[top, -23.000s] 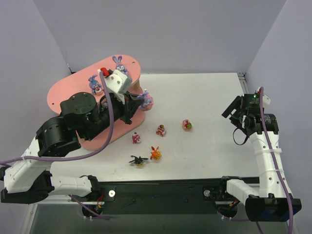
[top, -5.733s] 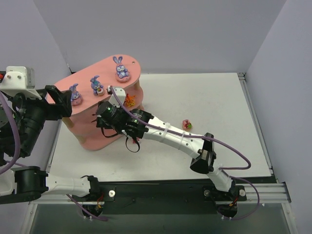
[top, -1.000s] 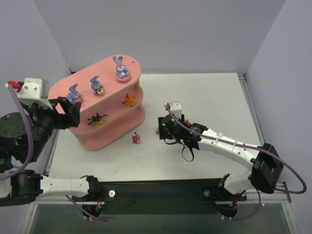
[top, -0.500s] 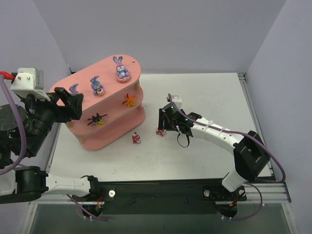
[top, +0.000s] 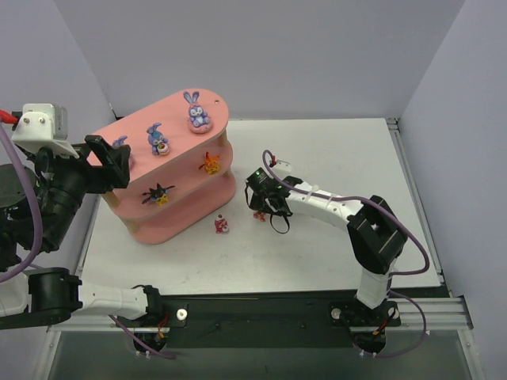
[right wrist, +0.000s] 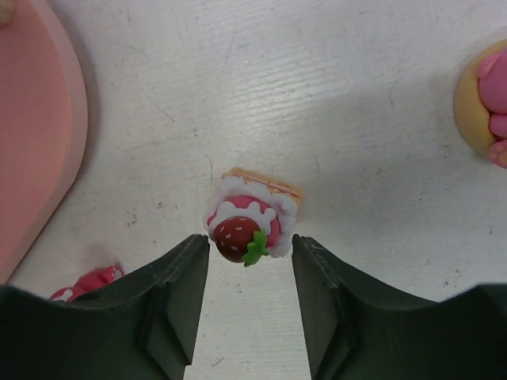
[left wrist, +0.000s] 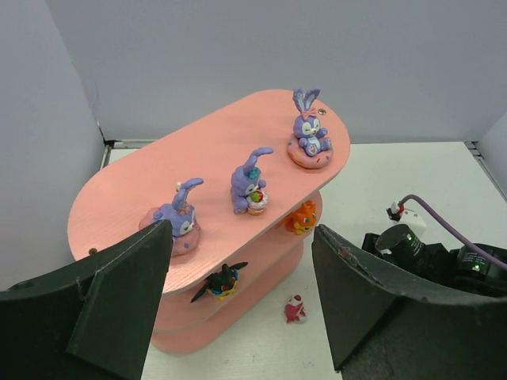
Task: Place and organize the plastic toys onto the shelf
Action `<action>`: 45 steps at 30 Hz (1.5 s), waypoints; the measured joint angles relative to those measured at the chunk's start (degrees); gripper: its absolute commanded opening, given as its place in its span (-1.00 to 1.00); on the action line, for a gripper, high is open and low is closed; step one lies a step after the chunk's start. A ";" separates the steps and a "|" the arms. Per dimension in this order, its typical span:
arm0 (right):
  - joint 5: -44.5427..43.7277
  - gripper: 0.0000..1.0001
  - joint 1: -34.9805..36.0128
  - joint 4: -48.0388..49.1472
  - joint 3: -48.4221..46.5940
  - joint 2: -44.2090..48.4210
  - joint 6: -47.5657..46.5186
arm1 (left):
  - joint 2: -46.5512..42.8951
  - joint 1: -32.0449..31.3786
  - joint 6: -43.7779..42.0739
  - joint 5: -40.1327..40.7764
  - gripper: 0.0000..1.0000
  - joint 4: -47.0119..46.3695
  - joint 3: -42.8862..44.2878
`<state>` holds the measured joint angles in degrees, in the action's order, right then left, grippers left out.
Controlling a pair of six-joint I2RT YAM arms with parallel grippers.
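Observation:
The salmon-pink shelf (top: 178,207) (left wrist: 135,190) stands at the left of the table. Its top board carries three purple bunnies (left wrist: 308,142) (left wrist: 249,179) (left wrist: 178,222). The middle board holds an orange toy (top: 210,163) and a black-yellow spiky one (top: 159,193). A small pink-red toy (top: 222,226) lies on the table by the shelf. My right gripper (top: 260,207) (right wrist: 249,245) is down over a strawberry-topped pink toy (right wrist: 247,222), jaws open on either side of it. My left gripper (left wrist: 242,293) (top: 107,162) hangs open, high beside the shelf's left end.
A pink toy on a tan base (right wrist: 485,103) lies just right of the strawberry toy. The shelf's lowest board (right wrist: 40,119) is close on the left of my right gripper. The right arm (top: 333,207) stretches across the table's middle. Grey walls enclose the table.
The right gripper has swung left and come down over the strawberry toy, and its jaws have narrowed around it. The left arm has swung well to the left.

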<state>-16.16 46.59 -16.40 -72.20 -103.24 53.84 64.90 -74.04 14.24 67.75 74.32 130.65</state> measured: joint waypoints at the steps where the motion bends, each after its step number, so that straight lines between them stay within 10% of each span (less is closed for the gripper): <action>1: -0.46 -0.20 0.00 -0.70 -0.55 -0.70 0.61 | -0.02 0.00 -0.55 0.44 0.62 -0.02 0.22; 8: -1.51 -1.00 0.02 -2.84 -3.72 -2.73 1.62 | -0.02 0.00 -3.63 2.49 0.62 -0.31 0.55; 30: 20.15 -1.00 -1.27 21.40 -2.08 -2.82 -35.56 | -2.14 0.00 -5.22 4.42 0.62 -2.58 0.28; 45: 29.18 -0.96 -2.29 28.06 -2.58 -4.28 -42.18 | 0.11 0.00 -3.98 5.11 0.62 -2.54 1.36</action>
<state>13.02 44.29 11.66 -74.78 -107.53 11.66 65.01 -74.04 10.26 72.86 71.79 132.00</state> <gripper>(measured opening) 0.240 0.810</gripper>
